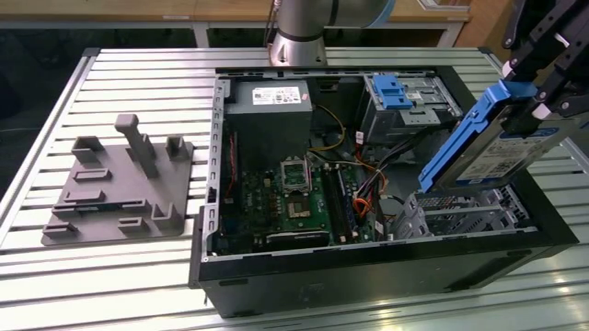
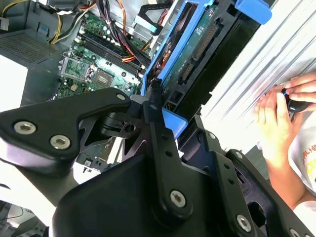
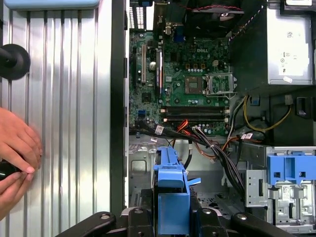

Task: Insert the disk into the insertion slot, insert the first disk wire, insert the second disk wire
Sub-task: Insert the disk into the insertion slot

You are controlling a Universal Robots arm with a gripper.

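Observation:
My gripper (image 1: 550,93) is shut on the disk (image 1: 515,152), a silver drive with a white label in a bright blue carrier. The disk hangs tilted, one end down, over the open computer case at the exterior view's right. Just below its lower end sits the insertion slot (image 1: 460,210), a low silver perforated cage. In the second wrist view the black fingers (image 2: 155,106) clamp the blue rail (image 2: 174,121), and the disk's green underside (image 2: 197,44) faces the camera. The first wrist view has the blue carrier (image 3: 170,197) end-on. Loose red and black cables (image 1: 363,200) lie beside the slot; I cannot tell which are the disk wires.
The taller grey cage with a blue latch (image 1: 401,93) stands at the back of the case, next to the power supply (image 1: 267,96). The motherboard (image 1: 294,193) covers part of the case floor. A grey fixture plate (image 1: 115,186) lies on the slatted table. A person's hands (image 3: 17,148) rest beside the case.

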